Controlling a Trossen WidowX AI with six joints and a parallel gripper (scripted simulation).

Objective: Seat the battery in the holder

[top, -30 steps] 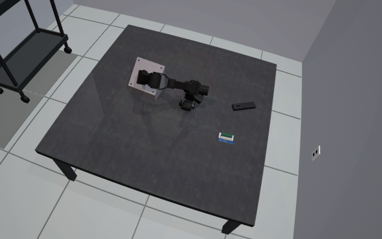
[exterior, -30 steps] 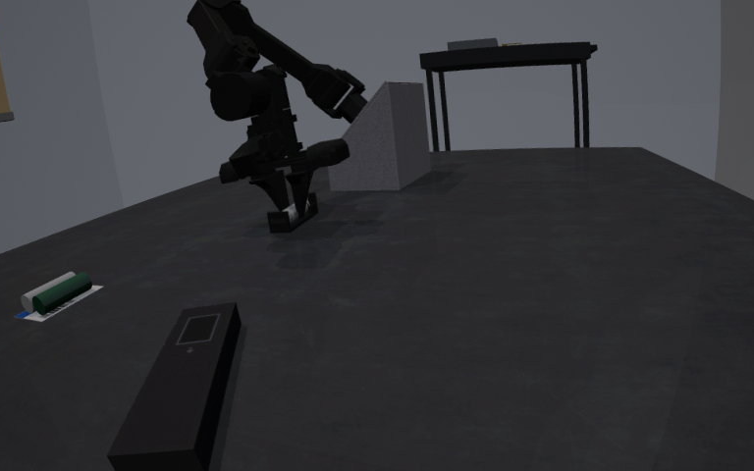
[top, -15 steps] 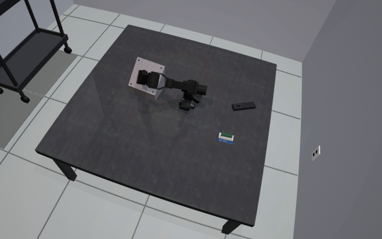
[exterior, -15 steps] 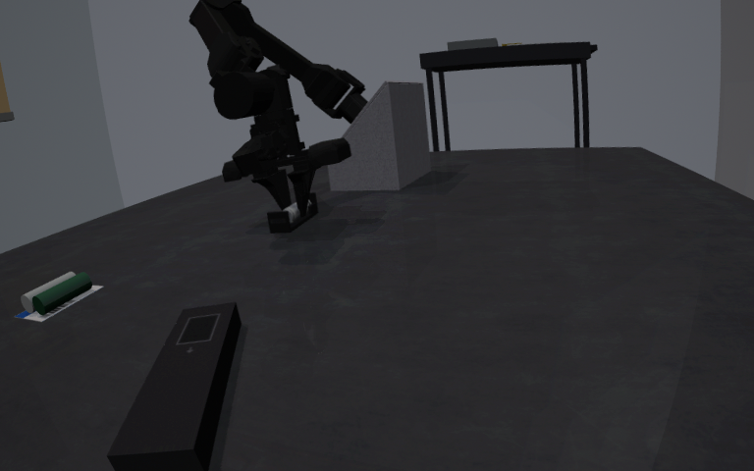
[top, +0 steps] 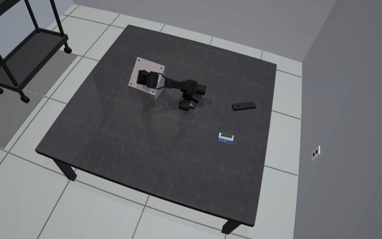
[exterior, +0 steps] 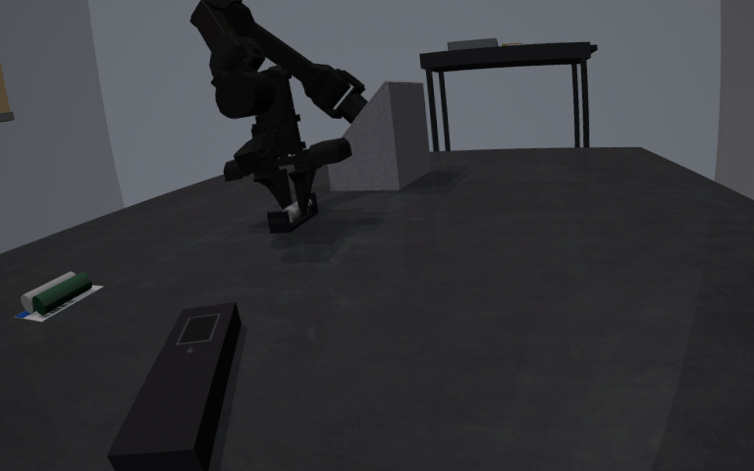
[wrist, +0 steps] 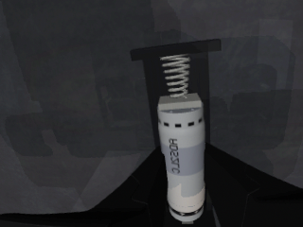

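Note:
A white and grey battery (wrist: 182, 158) (exterior: 292, 211) lies lengthwise in the black holder (wrist: 177, 49) (exterior: 277, 222) on the dark table (top: 156, 154). Its far end meets the coil spring (wrist: 176, 76), which stands against the holder's far wall. Its near end is at the holder's near wall. I cannot tell whether it lies fully flat. My gripper (wrist: 182, 150) (exterior: 295, 205) (top: 186, 105) is shut on the battery, with one dark finger on each side of its near half. The arm reaches down from the grey pedestal (top: 156, 66) (exterior: 380, 140).
A flat black box (top: 243, 105) (exterior: 181, 380) lies to the right of the arm. A green and a white cylinder (top: 226, 137) (exterior: 58, 292) rest on a small card nearer the front. A black cart (top: 8, 44) stands on the floor beyond the table's left corner.

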